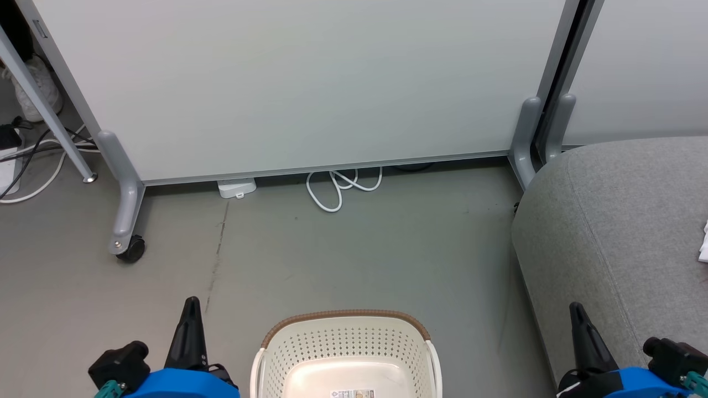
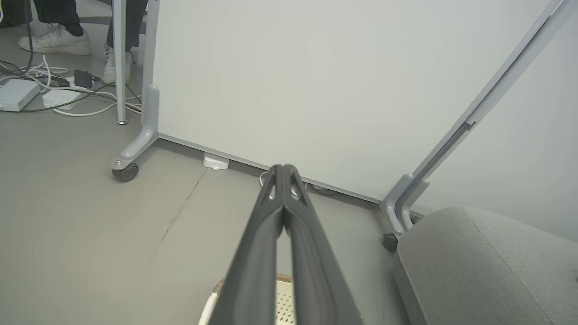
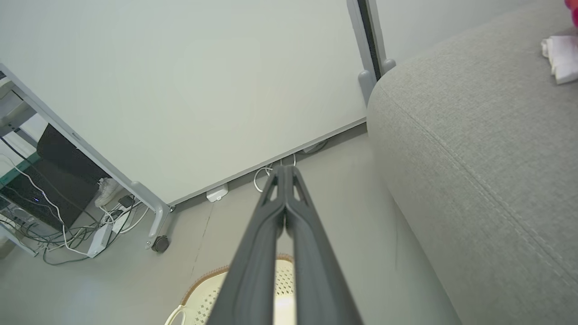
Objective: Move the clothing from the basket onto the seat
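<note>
Standing low between the two arms, the cream-white perforated plastic laundry basket (image 1: 345, 342) rests on the grey floor (image 1: 332, 260). Its brown woven-look rim band is towards the white partition panel (image 1: 304, 83). Going by the far half that shows in the head view, its long axis runs side to side across the robot's front. The base shows bare plastic with a barcode sticker (image 1: 354, 393).

To the robot's right, well apart from the basket, is the large grey woven-fabric sofa seat (image 1: 608, 232). Its rounded corner points at the partition's grey foot, and a stitched seam follows its edge (which way its length runs, I cannot tell). On the seat cushion, far from that corner, lies the clothing (image 3: 560, 56). What I can see of it is a crumpled white fold with a sliver of bright red at the edge of the right wrist view.

The left gripper (image 1: 191, 304) hangs beside the basket's left wall with its dark fingers pressed tip to tip, grasping nothing. The right gripper (image 1: 576, 307) sits over the seat's near edge, likewise clenched on nothing.

A white cable (image 1: 332, 193) loops under the partition.
</note>
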You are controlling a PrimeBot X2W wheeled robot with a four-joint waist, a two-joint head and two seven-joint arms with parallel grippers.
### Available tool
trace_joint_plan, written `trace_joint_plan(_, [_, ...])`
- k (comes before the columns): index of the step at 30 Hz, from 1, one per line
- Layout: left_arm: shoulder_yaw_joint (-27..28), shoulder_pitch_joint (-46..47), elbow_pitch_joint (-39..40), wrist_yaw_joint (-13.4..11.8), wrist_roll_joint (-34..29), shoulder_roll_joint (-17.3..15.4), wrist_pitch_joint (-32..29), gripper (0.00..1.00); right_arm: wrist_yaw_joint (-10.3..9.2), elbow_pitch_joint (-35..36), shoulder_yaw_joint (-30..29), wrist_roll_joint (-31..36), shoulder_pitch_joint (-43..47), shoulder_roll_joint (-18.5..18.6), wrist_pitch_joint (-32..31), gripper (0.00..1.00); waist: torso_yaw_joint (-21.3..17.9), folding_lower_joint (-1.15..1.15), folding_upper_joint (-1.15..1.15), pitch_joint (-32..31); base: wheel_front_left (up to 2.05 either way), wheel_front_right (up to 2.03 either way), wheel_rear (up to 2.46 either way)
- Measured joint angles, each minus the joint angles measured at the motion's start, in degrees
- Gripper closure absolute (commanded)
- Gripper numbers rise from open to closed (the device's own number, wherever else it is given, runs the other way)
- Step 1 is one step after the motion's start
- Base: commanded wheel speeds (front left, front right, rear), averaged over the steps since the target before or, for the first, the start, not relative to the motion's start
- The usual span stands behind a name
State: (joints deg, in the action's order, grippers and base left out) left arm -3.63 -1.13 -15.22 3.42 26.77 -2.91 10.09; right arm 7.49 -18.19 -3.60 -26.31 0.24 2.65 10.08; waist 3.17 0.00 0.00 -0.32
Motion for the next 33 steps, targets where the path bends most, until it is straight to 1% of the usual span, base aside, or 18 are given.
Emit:
trace_joint_plan(17, [2.5, 1.4, 0.2, 0.7, 15.1, 0.0, -3.8, 1.00, -0.01, 0.9, -0.6, -15.4, -1.2, 0.0, -3.8, 1.00, -0.5, 0.00, 0.00, 0.1, 0.00, 0.00, 0.00])
trace_joint_plan(18, [2.8, 1.6, 0.2, 1.1, 16.8, 0.0, -4.2, 1.00, -0.01, 1.0, -0.7, -16.8, -1.2, 0.0, -4.3, 1.00, -0.6, 0.00, 0.00, 0.1, 0.00, 0.00, 0.00])
trace_joint_plan(33, [4.5, 2.8, 0.4, 1.7, 27.8, 0.0, -7.0, 1.00, -0.01, 1.7, -1.2, -27.9, -2.3, 0.0, -7.0, 1.00, -1.0, 0.00, 0.00, 0.2, 0.00, 0.00, 0.00])
